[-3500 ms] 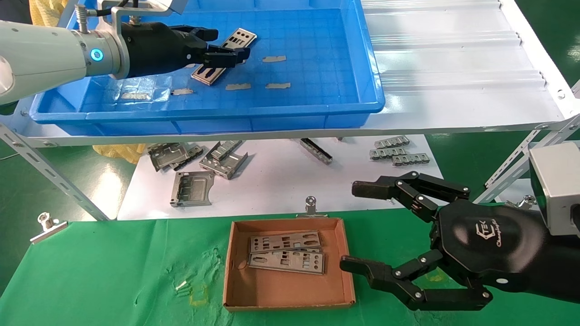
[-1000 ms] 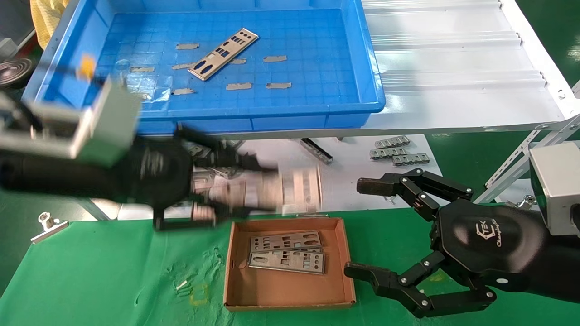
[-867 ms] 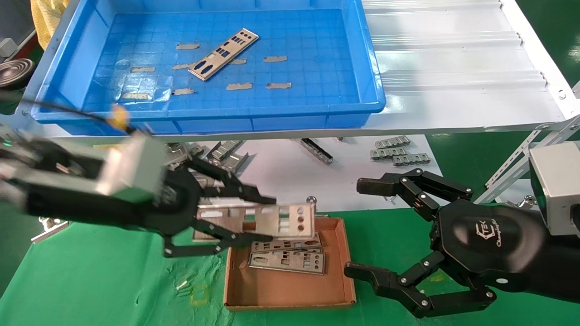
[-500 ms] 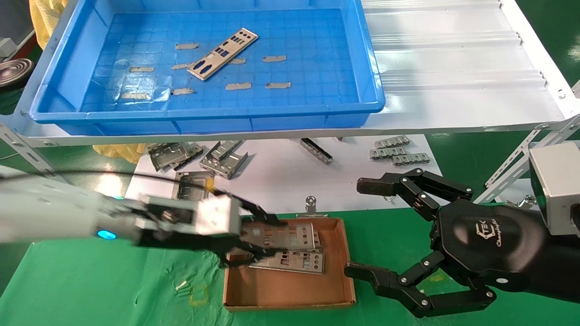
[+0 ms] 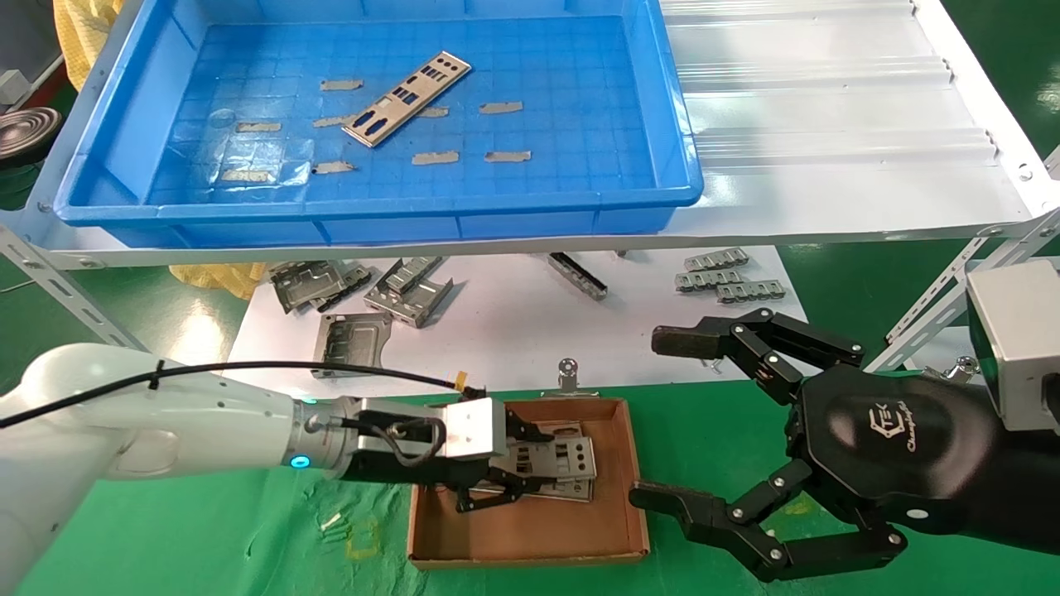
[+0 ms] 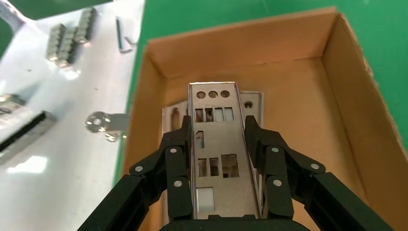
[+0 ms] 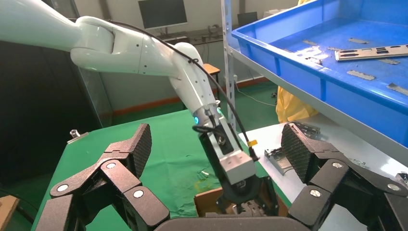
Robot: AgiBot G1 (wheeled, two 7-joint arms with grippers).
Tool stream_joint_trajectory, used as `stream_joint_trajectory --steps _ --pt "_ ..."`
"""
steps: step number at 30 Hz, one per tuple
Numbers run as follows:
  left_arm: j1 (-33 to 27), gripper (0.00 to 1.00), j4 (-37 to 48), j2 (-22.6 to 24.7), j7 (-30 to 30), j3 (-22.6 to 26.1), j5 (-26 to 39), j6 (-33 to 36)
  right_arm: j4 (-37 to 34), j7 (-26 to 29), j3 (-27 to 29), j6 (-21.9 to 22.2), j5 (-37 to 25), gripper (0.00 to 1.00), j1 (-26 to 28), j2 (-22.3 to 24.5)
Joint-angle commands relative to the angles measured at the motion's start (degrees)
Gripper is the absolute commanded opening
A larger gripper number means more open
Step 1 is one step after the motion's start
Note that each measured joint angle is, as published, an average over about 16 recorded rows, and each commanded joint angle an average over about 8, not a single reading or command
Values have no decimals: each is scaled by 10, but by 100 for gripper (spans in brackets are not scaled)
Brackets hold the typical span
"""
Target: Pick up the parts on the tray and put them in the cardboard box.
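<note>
left pincer [image 5: 507,472], clamped on a part [image 5: 551,457], has come down from the tray [image 5: 679,132] into the cardboard box [image 5: 530,530], ready for release; right pincer [image 5: 662,418] idles apart beside it.

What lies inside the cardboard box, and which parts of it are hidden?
Inside the cardboard box the left gripper grips a silver plate above other plates lying flat. The gripper covers most of them, so their number is unclear.
</note>
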Motion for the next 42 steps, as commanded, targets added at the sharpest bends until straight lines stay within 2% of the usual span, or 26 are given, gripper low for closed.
stream_joint_trajectory --steps 1,16,25,33,42 --pt "-1 98 18 9 9 0 0 0 0 0 0 0 0 100 0 0" --pt "-26 100 103 26 63 -8 -15 51 0 0 0 0 0 100 0 0" --pt "-47 100 129 -12 53 -36 -62 138 0 0 0 0 0 100 0 0" --pt "-29 100 148 -47 32 -62 -111 226 0 0 0 0 0 100 0 0" --pt "-23 100 154 -49 26 -67 -121 237 0 0 0 0 0 100 0 0"
